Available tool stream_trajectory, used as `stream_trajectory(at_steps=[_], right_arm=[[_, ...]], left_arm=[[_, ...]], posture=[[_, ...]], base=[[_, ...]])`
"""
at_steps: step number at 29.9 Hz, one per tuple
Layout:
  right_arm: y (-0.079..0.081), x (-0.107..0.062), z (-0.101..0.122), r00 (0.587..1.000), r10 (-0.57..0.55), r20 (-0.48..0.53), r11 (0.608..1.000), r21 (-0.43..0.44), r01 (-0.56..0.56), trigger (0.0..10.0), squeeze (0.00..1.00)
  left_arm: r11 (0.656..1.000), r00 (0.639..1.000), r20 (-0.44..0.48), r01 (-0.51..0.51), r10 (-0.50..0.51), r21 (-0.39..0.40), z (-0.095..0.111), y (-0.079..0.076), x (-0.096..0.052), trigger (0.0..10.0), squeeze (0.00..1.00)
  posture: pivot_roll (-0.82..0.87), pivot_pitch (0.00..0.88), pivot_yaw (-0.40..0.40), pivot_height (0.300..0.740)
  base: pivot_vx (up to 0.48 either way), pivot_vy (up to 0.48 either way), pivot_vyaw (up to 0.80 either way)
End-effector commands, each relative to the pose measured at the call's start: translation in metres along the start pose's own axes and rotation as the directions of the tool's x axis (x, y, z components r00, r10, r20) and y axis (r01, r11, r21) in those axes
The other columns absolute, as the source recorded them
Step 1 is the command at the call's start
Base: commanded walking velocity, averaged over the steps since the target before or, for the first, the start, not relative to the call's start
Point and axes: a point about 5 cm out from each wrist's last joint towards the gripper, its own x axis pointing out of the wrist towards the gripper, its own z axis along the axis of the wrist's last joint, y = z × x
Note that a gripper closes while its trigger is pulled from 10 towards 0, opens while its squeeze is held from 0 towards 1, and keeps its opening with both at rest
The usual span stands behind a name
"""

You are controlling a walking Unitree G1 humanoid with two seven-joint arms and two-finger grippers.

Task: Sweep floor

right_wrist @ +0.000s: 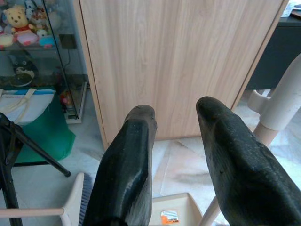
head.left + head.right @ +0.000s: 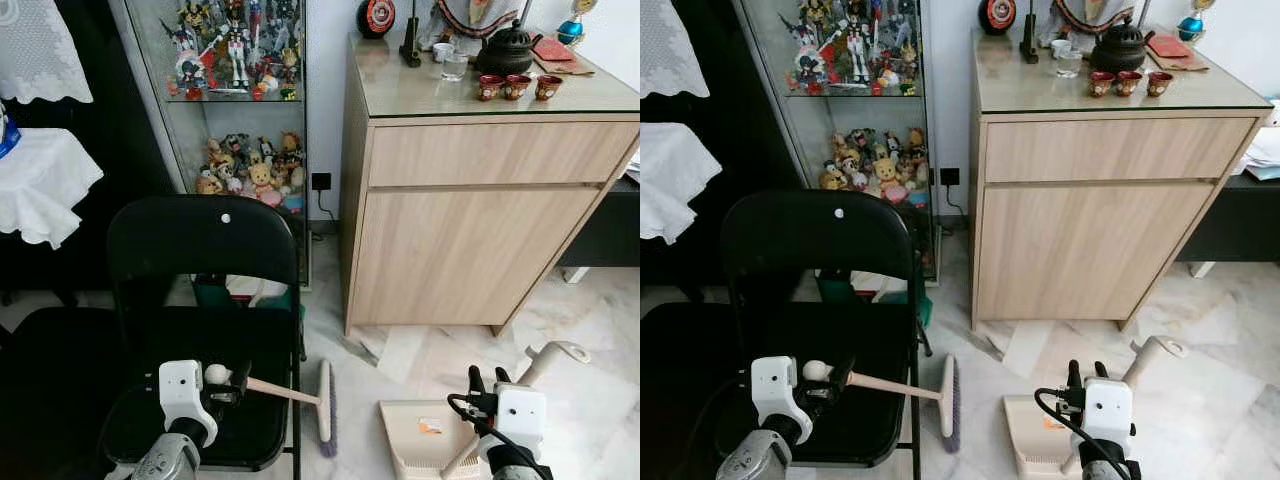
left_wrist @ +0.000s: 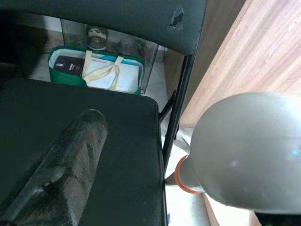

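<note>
1. The left gripper (image 2: 228,380) is open at the round end of the broom (image 2: 290,395), over the seat of a black folding chair (image 2: 200,250).
2. The broom's pale handle runs from the gripper to its head, whose bristles rest on the marble floor (image 2: 590,350) just beside the chair's front leg.
3. The right gripper (image 1: 176,155) hangs released, fingers (image 1: 129,160) apart with nothing between them, above a beige dustpan (image 2: 420,430) lying on the floor near the broom head.
4. The dustpan bears a small orange-and-white sticker (image 2: 431,426); its writing is too small to read.
5. A wooden cabinet (image 2: 470,220) stands behind the dustpan, with a dark teapot (image 2: 507,47) and cups on top.
6. A glass case (image 2: 240,100) of figurines and plush toys stands behind the chair; a green bag (image 3: 94,70) sits on the floor at its foot.
</note>
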Motion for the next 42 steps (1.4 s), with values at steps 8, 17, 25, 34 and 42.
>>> stream_trajectory(at_steps=[8, 17, 25, 34, 42], right_arm=[[-0.0006, -0.0001, 0.0019, 1.0, 0.001, 0.01, 1.0, 0.0, -0.001, 10.0, 0.0], [0.001, -0.0002, 0.0017, 1.0, 0.004, 0.009, 1.0, 0.004, -0.004, 10.0, 0.0], [0.001, -0.0002, 0.0016, 1.0, 0.004, 0.009, 1.0, 0.005, -0.004, 10.0, 0.0], [0.0017, -0.0004, -0.0013, 1.0, 0.008, 0.001, 1.0, 0.004, -0.008, 10.0, 0.0], [0.0012, 0.0009, 0.0015, 1.0, 0.006, 0.008, 1.0, 0.004, -0.006, 10.0, 0.0]], left_arm=[[0.999, 1.0, -0.016, 0.008, -0.008, 0.038, -0.0018, 0.0003, 0.0048, 10.0, 0.0], [0.998, 1.0, -0.017, 0.024, -0.023, 0.055, -0.003, -0.0006, 0.0059, 0.0, 0.0], [0.998, 1.0, -0.016, 0.024, -0.023, 0.058, -0.0033, -0.0007, 0.0062, 0.0, 0.0], [0.998, 0.999, -0.016, 0.03, -0.029, 0.061, -0.0034, -0.0013, 0.0061, 0.0, 0.0], [0.997, 0.999, -0.013, 0.034, -0.033, 0.065, -0.0029, -0.0017, 0.0063, 0.0, 0.0]], posture=[[-0.11, 0.0, 0.002, 0.74], [-0.11, 0.0, 0.005, 0.74], [-0.11, 0.0, 0.005, 0.74], [-0.11, 0.0, 0.005, 0.74], [-0.1, 0.0, 0.004, 0.74]], base=[[0.0, 0.0, 0.0], [0.0, 0.0, 0.0], [0.0, 0.0, 0.0], [0.0, 0.0, 0.0], [0.0, 0.0, 0.0]])
